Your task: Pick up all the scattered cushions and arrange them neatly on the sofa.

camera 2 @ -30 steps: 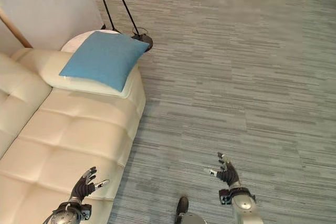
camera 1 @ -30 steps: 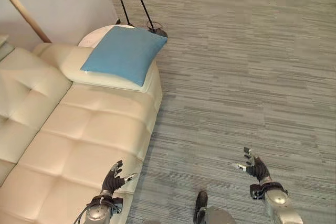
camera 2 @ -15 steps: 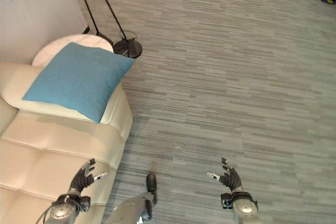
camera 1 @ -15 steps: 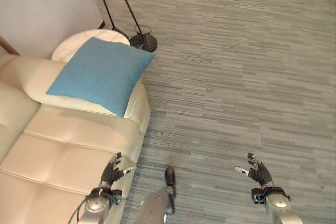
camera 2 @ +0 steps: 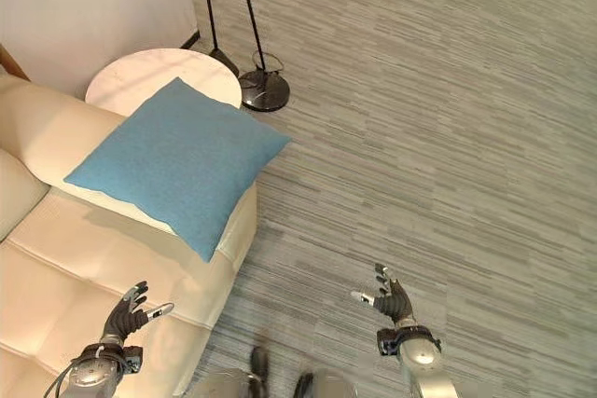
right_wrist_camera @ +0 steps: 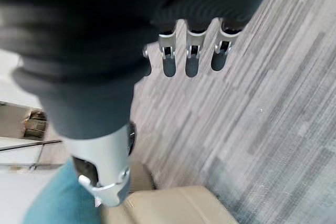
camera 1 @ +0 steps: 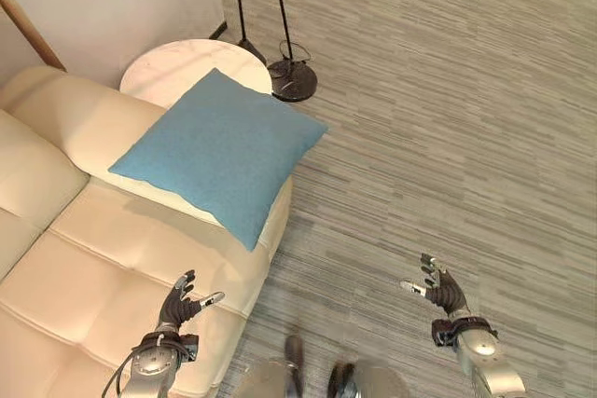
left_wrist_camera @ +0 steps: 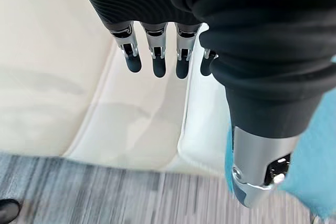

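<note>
The cushion lies on the sofa's armrest at its far end, one corner hanging over the floor. Behind it stands a round side table, with a lamp base just to its right. The left hand hovers over the seat's front edge; the right hand is over the floor, well right of the sofa.

left hand, right hand, fingers spread

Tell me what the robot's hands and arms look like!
Both arms are shiny silver-grey metal. The left hand and the right hand each have silver fingers with dark tips and a thumb set apart. A dark ribbed cover wraps the back of each hand and the wrist, like a black glove.
</note>
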